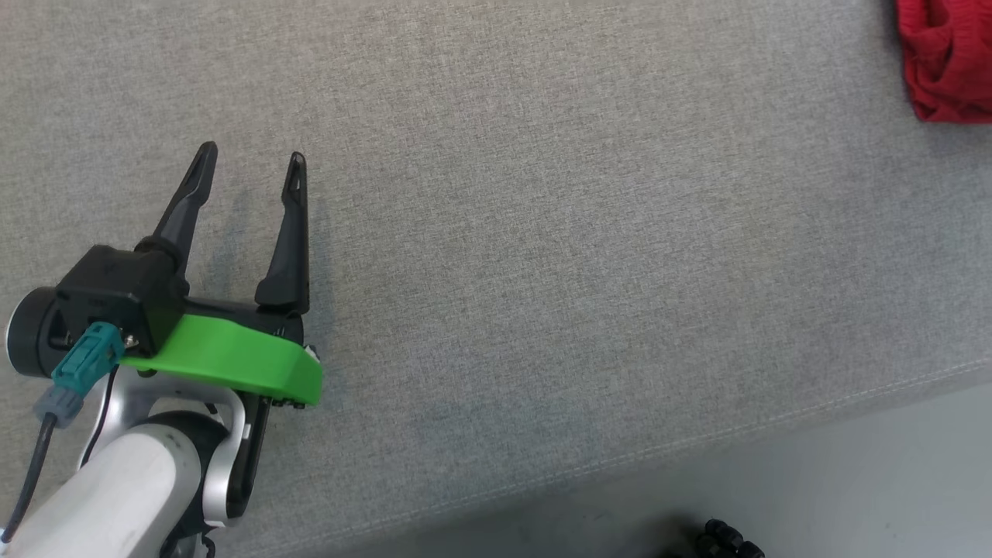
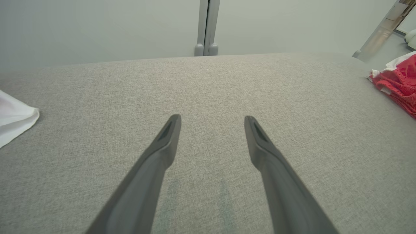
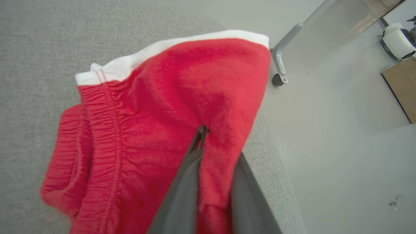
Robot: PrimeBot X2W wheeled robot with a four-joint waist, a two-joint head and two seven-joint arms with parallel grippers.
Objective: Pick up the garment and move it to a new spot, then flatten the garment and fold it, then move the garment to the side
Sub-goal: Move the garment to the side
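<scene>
Table (image 1: 542, 232): grey fabric top, carries both cloth items. Garment (image 3: 169, 107): red, white band, bunched at table's far right corner. White cloth (image 2: 13, 120): at table's left edge. Left gripper (image 1: 252, 153): over table's near left, fingers spread, empty. Right gripper (image 3: 211, 146): at garment fold, one finger hidden under fabric, jaws opening, so probably letting go.

Looked like a robotics lab there: grey fabric-covered worktable (image 1: 542, 232), bare pale floor (image 3: 341, 146), castered metal frame (image 3: 279, 65).
</scene>
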